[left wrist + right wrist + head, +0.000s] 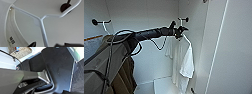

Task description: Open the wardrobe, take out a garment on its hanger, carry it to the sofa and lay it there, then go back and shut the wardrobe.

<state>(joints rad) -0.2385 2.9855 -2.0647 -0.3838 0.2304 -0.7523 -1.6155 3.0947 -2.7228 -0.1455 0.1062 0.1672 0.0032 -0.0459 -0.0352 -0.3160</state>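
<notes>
While the wardrobe (224, 50) stood open, the left gripper (180, 31) was positioned at the hanger (187, 40) bearing the T-shirt (184, 62); its finger state could not be determined.

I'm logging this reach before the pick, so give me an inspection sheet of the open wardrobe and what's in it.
Surface: white low shelf at the wardrobe's bottom, bare where visible.
Job's things: wardrobe open; white garment hangs on its hanger, whose hook loops over a dark side hook.
Clutter: olive-brown coat hanging at the left; another dark hook above it.
Grippers: left tool at the hanger's top, below the hook; fingers unclear. Right tool: nothing seen.
Cables: black cable loops under the left arm.
Surroundings: a woven basket in the right wrist view.
</notes>
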